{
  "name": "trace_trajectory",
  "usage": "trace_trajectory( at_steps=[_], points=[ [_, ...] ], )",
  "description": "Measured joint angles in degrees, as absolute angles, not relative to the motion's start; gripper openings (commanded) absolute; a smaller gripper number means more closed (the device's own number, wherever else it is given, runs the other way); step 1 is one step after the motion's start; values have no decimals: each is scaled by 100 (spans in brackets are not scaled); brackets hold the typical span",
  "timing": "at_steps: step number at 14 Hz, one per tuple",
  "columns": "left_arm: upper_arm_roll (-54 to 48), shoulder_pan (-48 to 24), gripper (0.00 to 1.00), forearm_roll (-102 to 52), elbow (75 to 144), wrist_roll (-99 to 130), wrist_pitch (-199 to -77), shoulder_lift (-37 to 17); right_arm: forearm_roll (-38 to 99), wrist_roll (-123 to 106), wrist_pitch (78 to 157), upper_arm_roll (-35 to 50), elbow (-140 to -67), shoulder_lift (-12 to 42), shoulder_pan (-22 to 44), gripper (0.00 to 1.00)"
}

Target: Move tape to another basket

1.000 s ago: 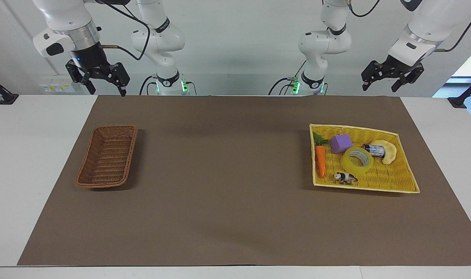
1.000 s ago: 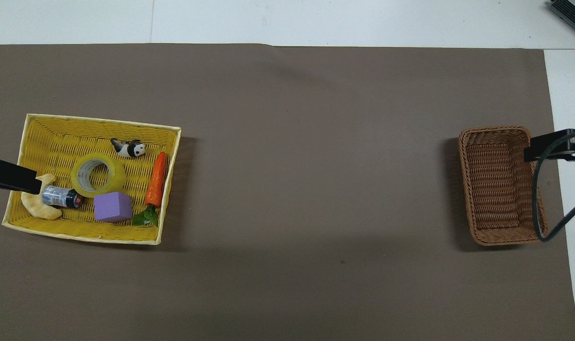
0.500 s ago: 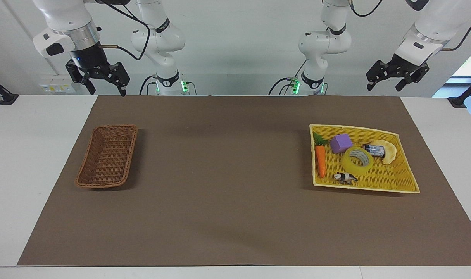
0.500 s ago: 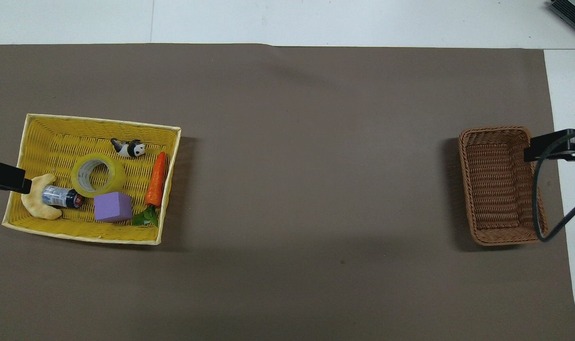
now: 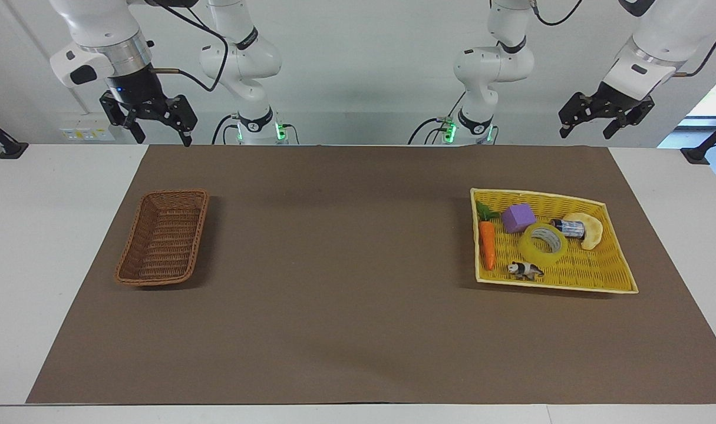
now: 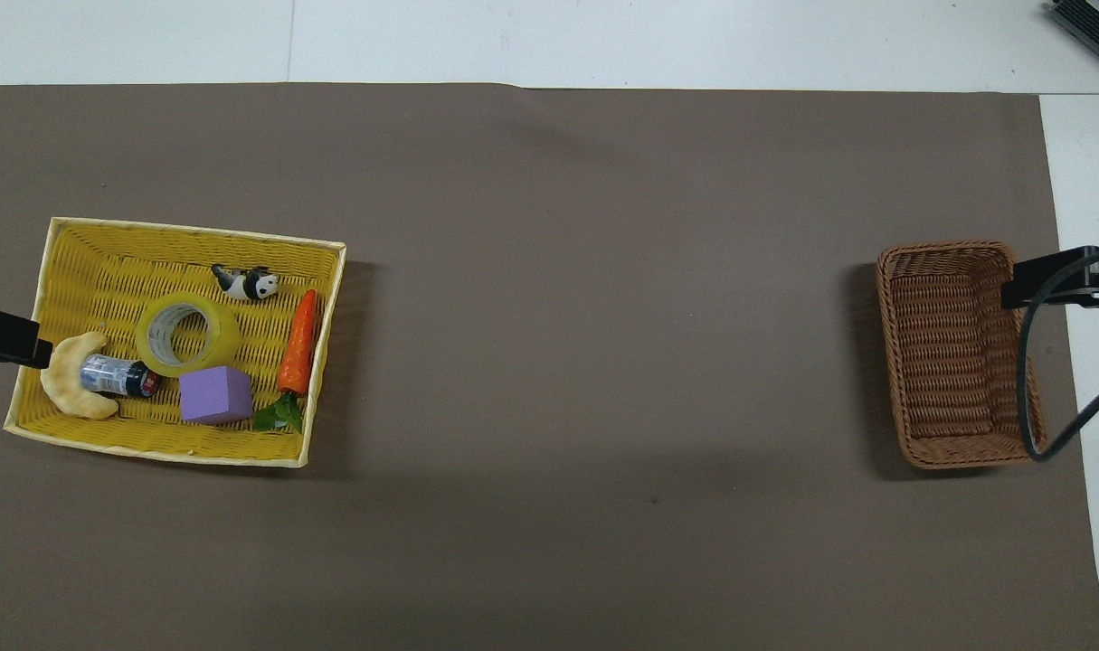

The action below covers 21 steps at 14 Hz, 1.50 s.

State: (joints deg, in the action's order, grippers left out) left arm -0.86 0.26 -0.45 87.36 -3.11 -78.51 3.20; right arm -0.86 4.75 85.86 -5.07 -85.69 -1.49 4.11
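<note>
The tape (image 5: 531, 246), a translucent yellow roll, lies flat in the flat yellow tray (image 5: 570, 272) at the left arm's end of the table. It also shows in the overhead view (image 6: 226, 336). The brown wicker basket (image 5: 163, 238) stands empty at the right arm's end; it also shows in the overhead view (image 6: 956, 353). My left gripper (image 5: 587, 126) hangs open and empty, high above the tray's end of the table; only its tip (image 6: 2, 334) shows in the overhead view. My right gripper (image 5: 163, 132) waits open and empty, high above the basket's end of the table.
The yellow tray (image 6: 97, 258) also holds an orange carrot (image 5: 487, 244), a purple block (image 5: 518, 218), a small panda figure (image 5: 525, 270), a dark can (image 5: 570, 228) and a pale crescent (image 5: 593, 231), all close around the tape. A brown mat (image 5: 346, 265) covers the table.
My left gripper has drawn back a little toward the left arm's end, away from the tray. The right arm, tape and basket have not moved.
</note>
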Motion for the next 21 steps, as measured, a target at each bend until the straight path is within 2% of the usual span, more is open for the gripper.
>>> trace_trajectory(
  at_steps=[14,21],
  points=[
    [-68,180,100,-45,8865,-311,-8100,275,-86,475,8586,-507,-8569,-149,410,100],
    [-56,565,100,-45,9226,-582,-9523,-473,-86,475,8586,-507,-8569,-149,410,100]
  ],
)
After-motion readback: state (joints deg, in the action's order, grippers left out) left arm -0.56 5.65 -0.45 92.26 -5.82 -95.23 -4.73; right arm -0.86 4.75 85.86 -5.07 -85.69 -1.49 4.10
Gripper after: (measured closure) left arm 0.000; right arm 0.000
